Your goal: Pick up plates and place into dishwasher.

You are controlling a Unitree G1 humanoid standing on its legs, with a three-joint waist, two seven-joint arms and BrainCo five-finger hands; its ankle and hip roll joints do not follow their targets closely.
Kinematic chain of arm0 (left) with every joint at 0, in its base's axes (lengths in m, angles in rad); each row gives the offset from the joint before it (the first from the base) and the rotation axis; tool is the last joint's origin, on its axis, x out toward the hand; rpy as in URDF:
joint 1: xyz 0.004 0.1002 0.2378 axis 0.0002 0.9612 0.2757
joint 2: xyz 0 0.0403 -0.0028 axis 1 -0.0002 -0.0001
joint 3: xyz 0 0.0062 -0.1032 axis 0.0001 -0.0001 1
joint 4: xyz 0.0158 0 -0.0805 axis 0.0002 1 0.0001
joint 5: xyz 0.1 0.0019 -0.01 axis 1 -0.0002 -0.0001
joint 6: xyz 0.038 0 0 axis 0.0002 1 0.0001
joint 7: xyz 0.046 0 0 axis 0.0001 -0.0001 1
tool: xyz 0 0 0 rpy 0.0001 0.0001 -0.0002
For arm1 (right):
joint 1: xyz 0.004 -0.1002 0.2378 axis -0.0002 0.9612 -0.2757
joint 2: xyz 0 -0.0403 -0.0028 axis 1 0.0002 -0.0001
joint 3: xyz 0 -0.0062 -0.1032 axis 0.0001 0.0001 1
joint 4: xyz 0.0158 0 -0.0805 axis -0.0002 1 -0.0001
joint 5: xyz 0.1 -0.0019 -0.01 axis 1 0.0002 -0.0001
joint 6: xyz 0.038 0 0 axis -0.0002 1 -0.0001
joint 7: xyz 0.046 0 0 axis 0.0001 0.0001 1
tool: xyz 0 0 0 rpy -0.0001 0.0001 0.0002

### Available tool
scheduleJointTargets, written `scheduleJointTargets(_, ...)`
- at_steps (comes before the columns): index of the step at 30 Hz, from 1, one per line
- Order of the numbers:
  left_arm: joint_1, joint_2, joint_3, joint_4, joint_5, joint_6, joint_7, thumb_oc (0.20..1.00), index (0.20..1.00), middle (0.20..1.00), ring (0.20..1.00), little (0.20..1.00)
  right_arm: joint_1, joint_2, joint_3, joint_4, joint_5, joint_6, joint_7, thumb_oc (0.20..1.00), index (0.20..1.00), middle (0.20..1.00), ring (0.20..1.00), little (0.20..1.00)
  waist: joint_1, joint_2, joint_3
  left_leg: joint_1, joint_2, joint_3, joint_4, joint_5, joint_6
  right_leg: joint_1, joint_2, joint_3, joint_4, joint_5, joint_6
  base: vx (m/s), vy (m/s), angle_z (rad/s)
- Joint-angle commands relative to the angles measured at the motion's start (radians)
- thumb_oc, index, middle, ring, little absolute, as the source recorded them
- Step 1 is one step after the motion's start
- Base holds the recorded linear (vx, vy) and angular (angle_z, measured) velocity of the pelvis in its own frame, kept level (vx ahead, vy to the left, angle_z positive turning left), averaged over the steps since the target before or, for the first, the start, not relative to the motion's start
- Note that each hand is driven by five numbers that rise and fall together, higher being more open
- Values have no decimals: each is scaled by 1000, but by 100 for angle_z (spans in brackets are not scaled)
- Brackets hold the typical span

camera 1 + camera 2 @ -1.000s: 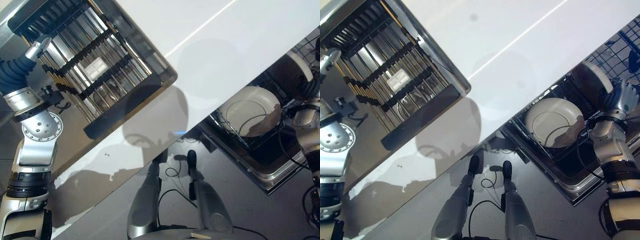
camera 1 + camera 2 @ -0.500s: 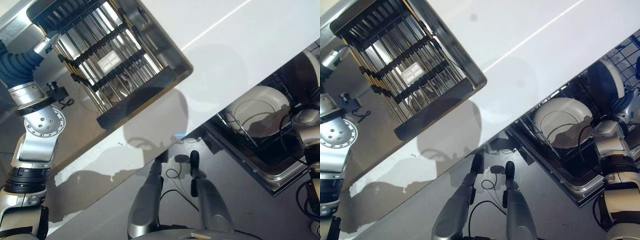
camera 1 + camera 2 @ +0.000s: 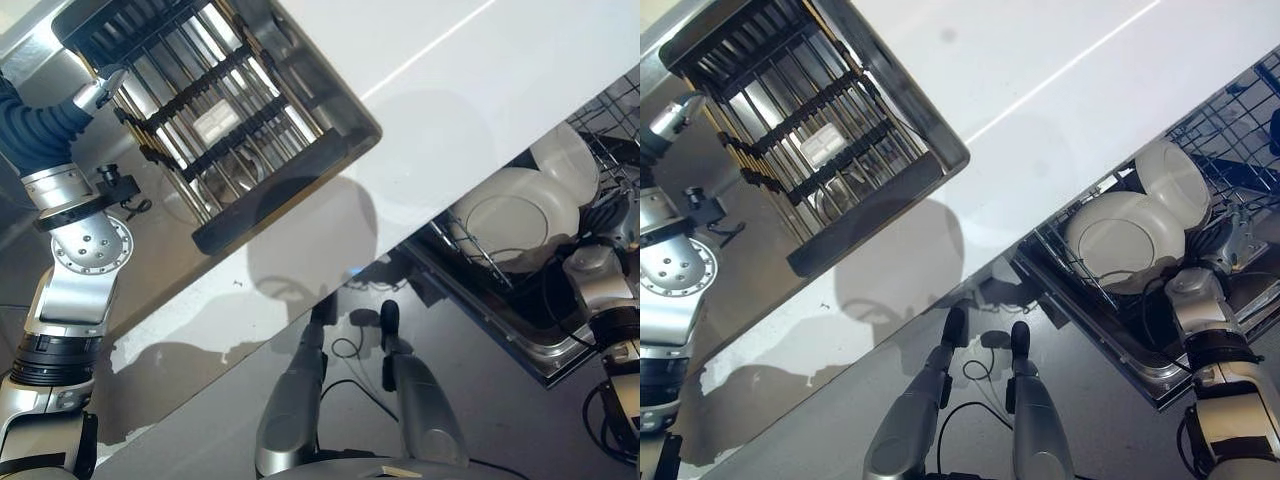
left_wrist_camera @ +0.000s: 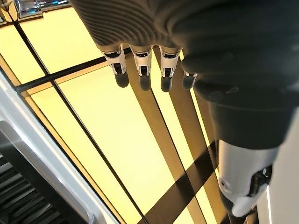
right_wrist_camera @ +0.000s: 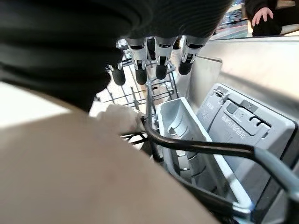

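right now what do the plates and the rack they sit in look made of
The plates look like glazed ceramic, though melamine is possible: cream-white, smooth, with a soft sheen and a raised ring. The dishwasher rack looks like coated metal wire: thin dark rods crossing in a grid.

We count two white plates, a larger one (image 3: 1127, 243) and a smaller one (image 3: 1173, 177), in one wire dishwasher rack (image 3: 1230, 120); one dish rack (image 3: 800, 120); one white desk (image 3: 1040, 90); two robot hands, left (image 4: 140, 65) and right (image 5: 154, 56).

white counter (image 3: 470, 90), metal dish rack (image 3: 215, 120)
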Motion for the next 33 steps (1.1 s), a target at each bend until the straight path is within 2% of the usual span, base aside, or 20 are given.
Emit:
scheduleJointTargets(1, 21, -13, 65, -2, -12, -25, 1, 1000, 1000, 1000, 1000, 1000, 72, -19, -32, -153, -89, 0, -46, 1000, 1000, 1000, 1000, 1000, -14, -18, -47, -11, -50, 18, 10, -51, 63, -21, -36, -29, -57, 59, 41, 16, 25, -4)
scheduleJointTargets(4, 53, -30, 87, -5, -6, -32, -1, 1000, 1000, 1000, 1000, 1000, 106, -9, -95, -291, -154, 19, -50, 1000, 1000, 1000, 1000, 1000, -22, -24, -60, 1, -45, 23, 5, -56, 65, -14, -32, -22, -57, 54, 42, 25, 30, -5)
scheduleJointTargets(6, 80, -44, 105, -10, -3, -40, -9, 1000, 1000, 1000, 1000, 1000, 133, 3, -140, -365, -169, -3, -61, 1000, 1000, 1000, 1000, 1000, -26, -27, -72, 13, -41, 26, 3, -59, 65, -4, -29, -21, -56, 49, 41, 37, 30, -7)
scheduleJointTargets(11, 136, -88, 135, -13, 7, -52, -28, 1000, 1000, 1000, 1000, 1000, 206, 81, -241, -503, -117, -115, -117, 1000, 1000, 1000, 1000, 1000, -36, -28, -102, 38, -32, 34, 5, -66, 65, 15, -23, -17, -45, 34, 38, 42, 45, -4)
scheduleJointTargets(14, 187, -123, 155, -22, 19, -64, -36, 1000, 1000, 1000, 1000, 1000, 267, 162, -300, -588, -65, -185, -156, 1000, 1000, 1000, 1000, 1000, -42, -25, -129, 66, -25, 41, 6, -72, 67, 39, -19, -14, -38, 22, 34, 59, 45, -1)
scheduleJointTargets(19, 266, -160, 183, -30, 27, -76, -57, 1000, 1000, 1000, 1000, 1000, 361, 258, -346, -646, -7, -242, -231, 1000, 1000, 1000, 1000, 1000, -45, -19, -167, 110, -12, 51, 15, -83, 65, 86, -17, -14, -31, 2, 26, 67, 18, -1)
scheduleJointTargets(26, 375, -200, 226, -45, 11, -103, -109, 1000, 1000, 1000, 1000, 1000, 462, 368, -343, -657, 66, -243, -235, 1000, 1000, 1000, 1000, 1000, -52, -15, -202, 163, 15, 62, 31, -91, 61, 135, -8, -18, 7, -34, 7, 34, -24, -1)
scheduleJointTargets(30, 402, -215, 225, -62, 6, -93, -151, 1000, 1000, 1000, 1000, 1000, 484, 389, -319, -639, 107, -249, -189, 1000, 1000, 1000, 1000, 1000, -49, -10, -202, 175, 25, 60, 77, -100, 59, 147, -1, -29, 89, -77, -13, 39, -33, -5)
scheduleJointTargets(33, 421, -231, 219, -68, 8, -87, -181, 1000, 1000, 1000, 1000, 1000, 507, 393, -306, -626, 115, -256, -164, 1000, 1000, 1000, 1000, 1000, -51, -6, -192, 165, 16, 55, 145, -116, 62, 141, 0, -29, 158, -106, -26, 50, -15, -4)
